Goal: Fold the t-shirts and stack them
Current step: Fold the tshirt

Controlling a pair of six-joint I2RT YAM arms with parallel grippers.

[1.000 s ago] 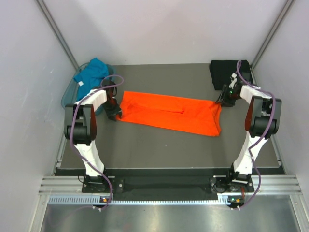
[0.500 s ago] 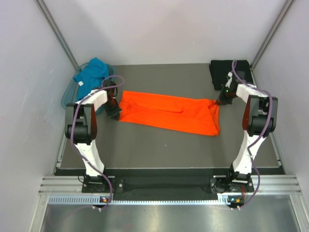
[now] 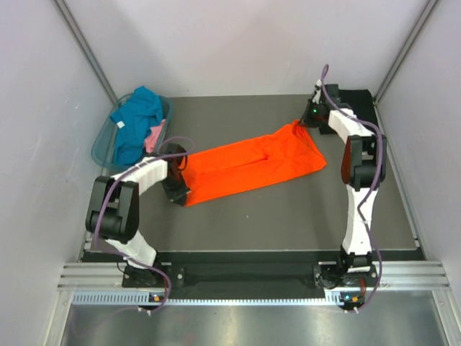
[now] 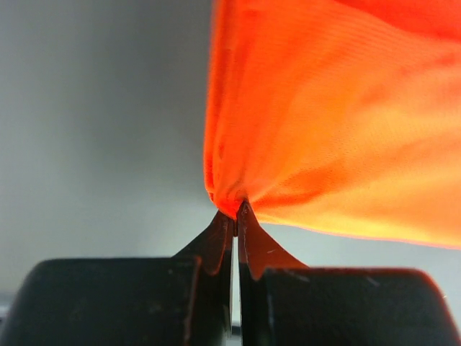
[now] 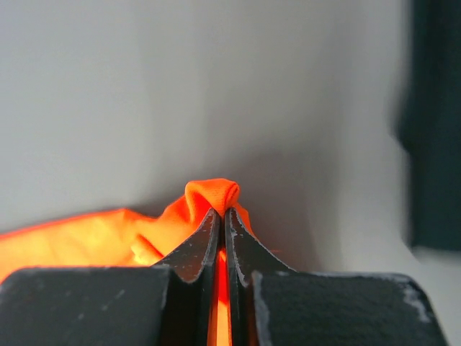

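Orange t-shirt (image 3: pixel 252 164): probably light, limp cloth; best gripped at corners. Left end effector (image 4: pixel 235 218) and right end effector (image 5: pixel 222 216) each pinch one corner.

Top view overhead from rear; both wrist views close; all share orange t-shirt (image 3: pixel 252 164).

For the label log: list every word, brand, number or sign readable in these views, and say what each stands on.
No text can be read in any view.
A small white patch, perhaps a tag, on the teal t-shirt: too small to read.
The orange t-shirt, the black t-shirt and the table: no print visible.
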